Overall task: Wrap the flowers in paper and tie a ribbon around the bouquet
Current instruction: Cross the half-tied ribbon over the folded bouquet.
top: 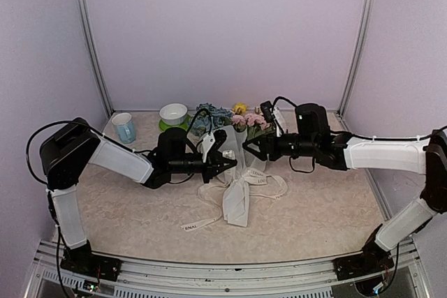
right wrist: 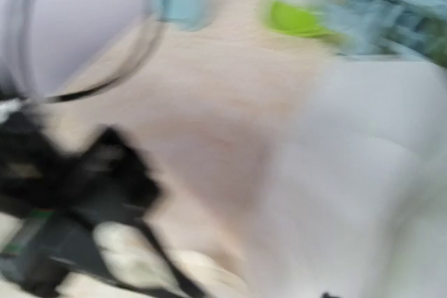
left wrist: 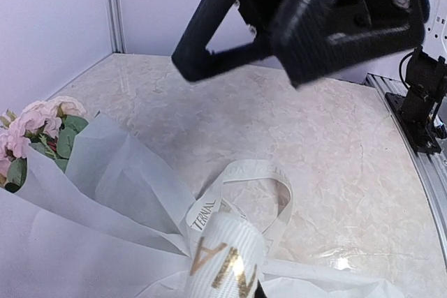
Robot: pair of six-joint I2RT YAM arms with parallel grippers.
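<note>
From where I stand, the bouquet of blue, pink and yellow flowers (top: pixel 239 121) lies in the middle of the frame on the marbled table (top: pixel 126 207). Its blooms point to the back wall and its translucent white paper cone (top: pixel 236 204) tapers toward the arms. The long cream ribbon with printed lettering (top: pixel 269 185) sits in slack loops around the narrow part of the cone, with one tail trailing off to the lower left. I see no knot.

The left gripper (top: pixel 227 162) has its jaws together. The left wrist view shows the ribbon's lettered band right at the bottom edge, so I judge it is pinched on the ribbon. The right gripper (top: pixel 246 148), just right of centre, has its jaws apart and holds nothing. Its own camera is too blurred to add anything.

The worry is that only one end is held. A pull from the left could slide the loose loop down off the cone, or drag the light bouquet sideways. With nothing pressing on the paper, the cone could spring open and let the stems spill. The right fingers, coming in so close, might also snag the wrap instead of the ribbon.
</note>
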